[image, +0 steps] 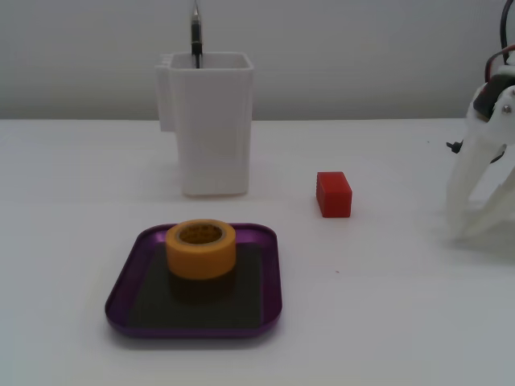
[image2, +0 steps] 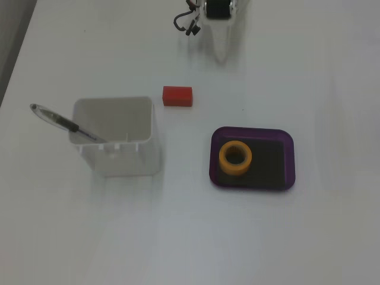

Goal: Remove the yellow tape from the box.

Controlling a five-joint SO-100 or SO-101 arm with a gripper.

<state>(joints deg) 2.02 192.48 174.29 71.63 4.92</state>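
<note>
We are eyeing the yellow tape (image2: 236,158) at the box's (image2: 288,178) nine o'clock, our gripper (image2: 221,50) looking closed, risking dragging the light tray along.

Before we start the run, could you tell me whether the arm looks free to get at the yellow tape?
Probably yes: the yellow tape sits uncovered in the box, and the red block and the white cup lie off to the sides.
</note>
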